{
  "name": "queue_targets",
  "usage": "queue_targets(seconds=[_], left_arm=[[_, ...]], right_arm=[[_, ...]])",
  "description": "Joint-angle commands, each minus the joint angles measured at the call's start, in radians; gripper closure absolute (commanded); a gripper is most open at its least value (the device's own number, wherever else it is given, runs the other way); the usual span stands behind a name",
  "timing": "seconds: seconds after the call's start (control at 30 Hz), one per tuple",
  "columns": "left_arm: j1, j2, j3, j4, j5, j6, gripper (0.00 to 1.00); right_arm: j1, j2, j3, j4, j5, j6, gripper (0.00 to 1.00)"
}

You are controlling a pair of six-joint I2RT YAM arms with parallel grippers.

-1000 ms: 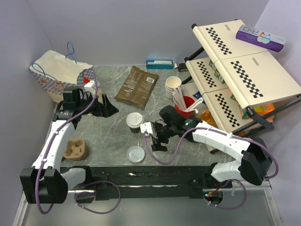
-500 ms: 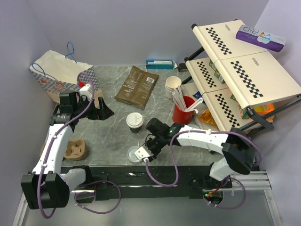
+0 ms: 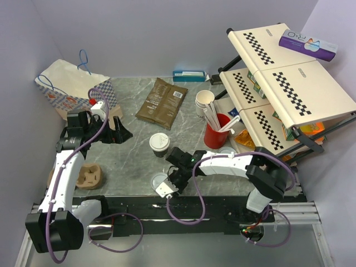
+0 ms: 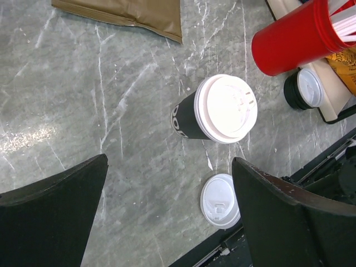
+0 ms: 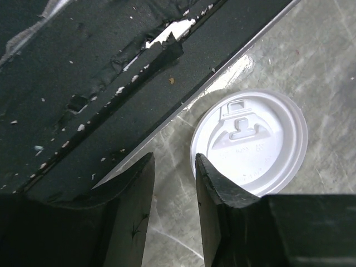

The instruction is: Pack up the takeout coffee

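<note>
The takeout coffee (image 3: 159,143) stands upright mid-table, a dark-sided cup with a round white lid; it also shows in the left wrist view (image 4: 222,108). A loose white lid (image 3: 158,179) lies flat by the table's front edge, seen in both wrist views (image 4: 221,200) (image 5: 250,142). My right gripper (image 3: 169,181) hangs low just beside that lid, its jaws a narrow gap apart with only bare table between them (image 5: 174,161). My left gripper (image 3: 119,132) is wide open and empty, left of the coffee and apart from it (image 4: 169,161).
A white paper bag (image 3: 72,86) stands at the back left and a cardboard cup carrier (image 3: 89,175) at the front left. A brown pouch (image 3: 162,103), stacked cream cups (image 3: 204,103), a red cup of sticks (image 3: 217,132) and a checkered rack (image 3: 283,83) fill the back and right.
My right gripper has moved down and a little toward the table's front edge, next to the loose lid. My left gripper has drawn back a little to the left.
</note>
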Motion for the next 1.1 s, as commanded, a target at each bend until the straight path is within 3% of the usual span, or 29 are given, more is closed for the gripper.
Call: queue_targets(seconds=[0.0, 0.27, 0.37, 0.43, 0.47, 0.73, 1.07], left_arm=[[0.02, -0.013, 0.008, 0.004, 0.017, -0.02, 0.01], [0.033, -0.004, 0.009, 0.009, 0.037, -0.037, 0.01], [0.034, -0.002, 0.011, 0.012, 0.044, -0.036, 0.01], [0.036, -0.001, 0.011, 0.012, 0.05, -0.033, 0.01], [0.034, 0.001, 0.011, 0.012, 0.055, -0.028, 0.01], [0.034, 0.045, 0.021, 0.11, 0.139, -0.042, 0.01], [0.027, 0.154, 0.107, 0.291, 0.193, -0.056, 0.01]], right_arm=[[0.01, 0.038, 0.039, 0.04, 0.017, -0.025, 0.57], [0.017, 0.074, 0.067, 0.063, 0.051, -0.001, 0.64], [0.02, 0.08, 0.073, 0.055, 0.063, 0.002, 0.75], [0.021, 0.072, 0.076, 0.046, 0.08, 0.013, 0.98], [0.02, 0.068, 0.078, 0.041, 0.085, 0.016, 1.0], [-0.022, -0.101, 0.039, -0.11, 0.196, 0.12, 1.0], [-0.255, -0.399, 0.048, -0.448, 0.29, 0.438, 1.0]])
